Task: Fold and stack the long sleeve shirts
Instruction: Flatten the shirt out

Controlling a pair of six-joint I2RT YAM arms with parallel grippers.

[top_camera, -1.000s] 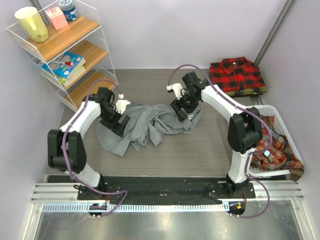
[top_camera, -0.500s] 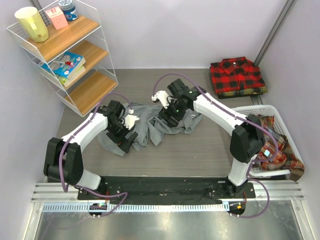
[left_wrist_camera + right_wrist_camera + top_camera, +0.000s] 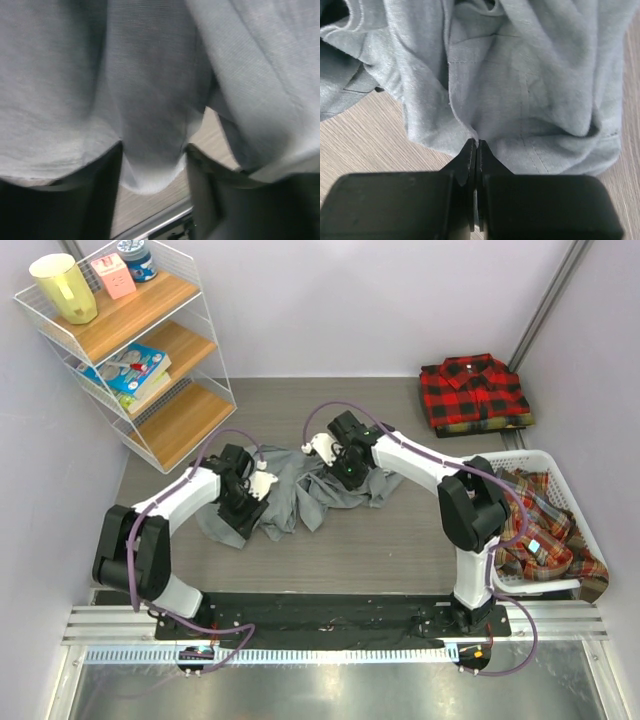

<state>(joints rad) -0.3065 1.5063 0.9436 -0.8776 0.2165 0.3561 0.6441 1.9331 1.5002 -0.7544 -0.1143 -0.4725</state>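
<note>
White arm links, black joints, purple cables looping along both; right gripper fingers matte black, blocky.

The middle shirt is lying on the desk between the shelf rack, standing far left, and the basket, holding more shirts at the right; another shirt is lying behind the basket.

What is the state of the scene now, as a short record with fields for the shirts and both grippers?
grey shirt: crumpled, centre of table
red-and-black checked shirt: folded, far right corner
plaid shirts: heaped in white basket, right side
left gripper: jaws apart around a grey fold; grip unclear
right gripper: shut on the grey shirt's edge
</note>
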